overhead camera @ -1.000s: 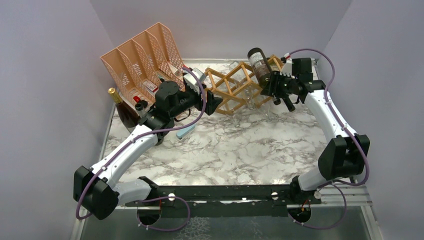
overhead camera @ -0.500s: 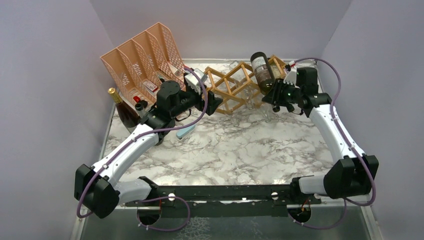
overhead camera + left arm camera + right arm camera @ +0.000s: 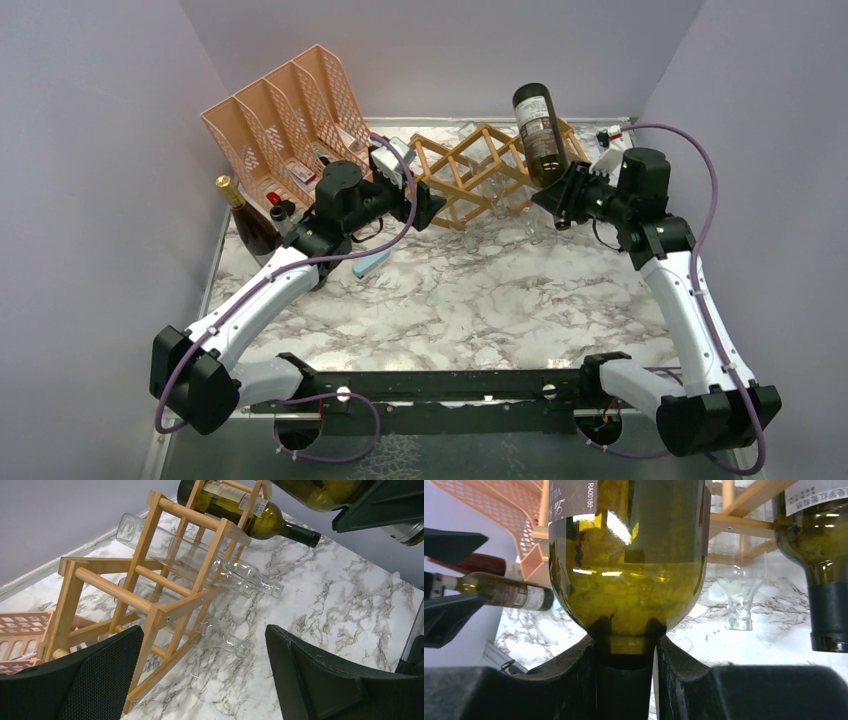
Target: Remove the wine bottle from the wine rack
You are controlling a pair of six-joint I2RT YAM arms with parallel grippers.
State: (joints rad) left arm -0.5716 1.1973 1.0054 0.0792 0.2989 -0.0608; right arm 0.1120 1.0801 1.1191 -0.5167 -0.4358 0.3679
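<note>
Right hand (image 3: 562, 203) clamps the wine bottle (image 3: 538, 123) by its neck, body rising above it, over the wine rack (image 3: 470, 172). Left hand (image 3: 200, 680) gapes wide beside the rack

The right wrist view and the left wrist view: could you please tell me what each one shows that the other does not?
Only the right wrist view shows the right gripper shut on the neck of the green wine bottle, plus bottles standing by the pink organiser.

Only the left wrist view shows the whole near end of the wine rack, with clear bottles lying in it.

Both show the wooden slats, the marble tabletop, and a second dark bottle left in the rack.
</note>
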